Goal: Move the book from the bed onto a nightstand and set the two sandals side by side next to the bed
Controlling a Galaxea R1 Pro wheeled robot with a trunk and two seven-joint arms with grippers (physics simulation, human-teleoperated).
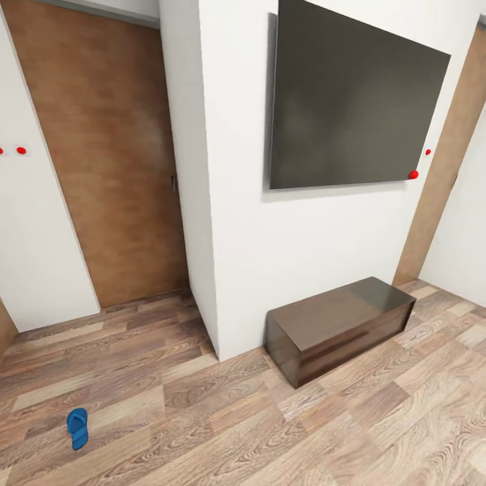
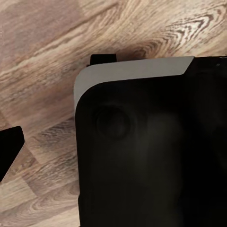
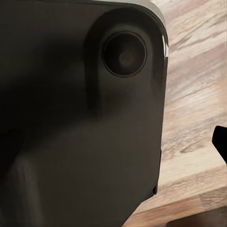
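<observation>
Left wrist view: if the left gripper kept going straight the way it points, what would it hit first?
Most likely the robot's own dark base, which spans most of that line; the wooden floor lies beyond it. Depth is unclear.

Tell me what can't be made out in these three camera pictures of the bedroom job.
- Blue sandal on the wood floor, head view: too small to tell strap details.
- Brown door, head view: its top is cut by the picture's edge.
- Left wrist view: the robot's dark body hides most of the floor.
- Right wrist view: the same dark housing blocks the floor; whether the grippers are open or shut cannot be told.
</observation>
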